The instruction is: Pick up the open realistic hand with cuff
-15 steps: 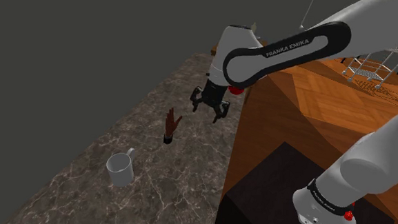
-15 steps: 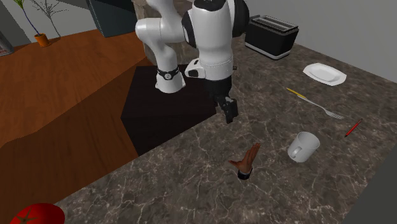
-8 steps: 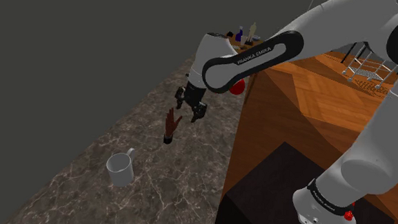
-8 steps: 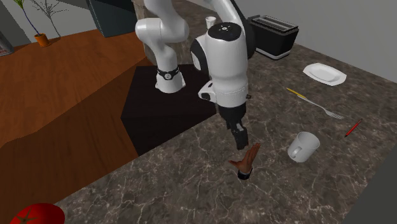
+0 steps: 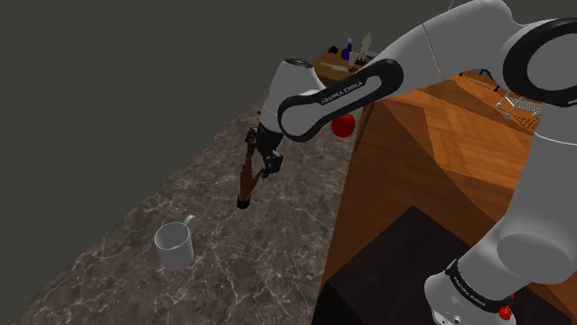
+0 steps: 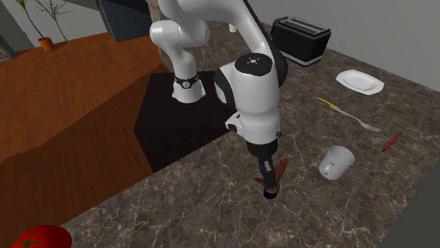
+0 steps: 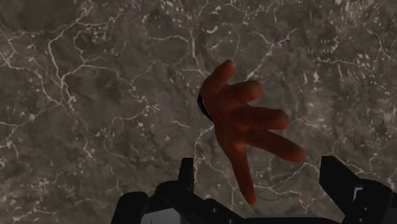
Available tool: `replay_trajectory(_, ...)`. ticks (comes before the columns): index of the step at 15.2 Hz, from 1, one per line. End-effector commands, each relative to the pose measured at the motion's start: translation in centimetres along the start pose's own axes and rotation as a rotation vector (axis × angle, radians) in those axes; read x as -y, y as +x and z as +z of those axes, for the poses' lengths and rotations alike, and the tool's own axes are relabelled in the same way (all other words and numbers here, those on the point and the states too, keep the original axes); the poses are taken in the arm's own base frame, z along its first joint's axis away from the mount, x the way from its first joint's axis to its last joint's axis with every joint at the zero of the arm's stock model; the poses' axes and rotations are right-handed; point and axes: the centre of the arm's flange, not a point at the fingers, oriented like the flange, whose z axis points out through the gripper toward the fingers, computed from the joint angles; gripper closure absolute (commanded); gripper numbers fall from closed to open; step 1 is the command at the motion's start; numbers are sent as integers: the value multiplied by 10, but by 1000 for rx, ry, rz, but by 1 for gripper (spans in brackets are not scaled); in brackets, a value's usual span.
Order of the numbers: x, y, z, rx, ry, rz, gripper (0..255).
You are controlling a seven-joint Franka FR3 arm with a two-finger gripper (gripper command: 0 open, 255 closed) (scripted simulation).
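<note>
Fingers (image 7: 336,177) of the black gripper (image 7: 258,170) stand apart, open and clasping nothing. The reddish-brown model hand (image 7: 242,130) sits in the gap between them and, as far as the wrist view shows, touches neither.

The hand rests on the dark veined counter (image 7: 95,95). It is propped on its dark cuff (image 7: 203,107), and its palm and splayed digits rise at a tilt toward the wrist camera.

In the second exterior view the gripper (image 6: 268,175) hangs low over the counter (image 6: 338,211), overlapping the hand (image 6: 281,166), with the cuff (image 6: 269,191) just beneath. A white mug (image 6: 335,163) stands apart toward that view's right.

The shoulder view agrees: the gripper (image 5: 263,157) sits at the upper end of the hand (image 5: 245,183), above the counter (image 5: 221,279).

What matters next is the axis — cuff to fingertips runs nearly along the gripper's own approach, leaning a little, while the digits fan across the line on which the fingers would shut. The hand looks roughly centred in the gap. Closing here would probably catch digits rather than palm, so a slightly deeper reach seems safer.
</note>
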Motion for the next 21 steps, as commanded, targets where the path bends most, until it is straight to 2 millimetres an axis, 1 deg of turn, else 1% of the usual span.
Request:
replay_trajectory(1, -1, 2, 10, 0, 1, 1, 0)
replay_trajectory(3, -3, 5, 23, 0, 1, 1, 0)
replay_trajectory(5, -3, 5, 23, 0, 1, 1, 0)
replay_trajectory(6, -3, 5, 23, 0, 1, 1, 255)
replay_trajectory(15, -3, 5, 23, 0, 1, 1, 255)
replay_trajectory(21, 1, -1, -7, 0, 1, 1, 255)
